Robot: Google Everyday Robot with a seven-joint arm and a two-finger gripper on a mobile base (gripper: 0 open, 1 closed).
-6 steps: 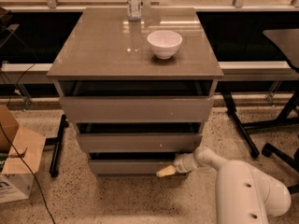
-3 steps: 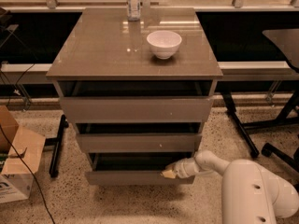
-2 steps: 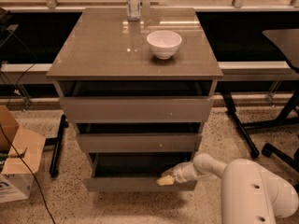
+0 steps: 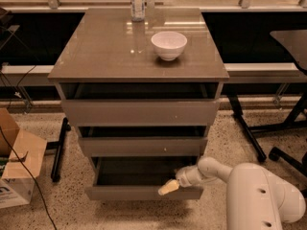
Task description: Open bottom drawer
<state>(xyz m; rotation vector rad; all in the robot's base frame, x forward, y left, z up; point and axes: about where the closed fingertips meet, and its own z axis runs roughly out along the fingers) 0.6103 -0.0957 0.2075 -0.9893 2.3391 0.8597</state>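
The gripper (image 4: 168,187) (open or closed, I cannot tell) rests on the bottom drawer (image 4: 129,193), front panel just below it, so pull straight outward, level, without slipping off.

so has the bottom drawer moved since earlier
Yes. The bottom drawer has slid out toward the camera; its front now sits well forward of the middle drawer front. The gripper is at its top edge, right of centre.

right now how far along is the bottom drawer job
Mostly done: the bottom drawer juts out past the middle drawer, its dark inside showing. In hand: the pincer sits at its front panel's top edge, right of middle. Left: perhaps a further pull.
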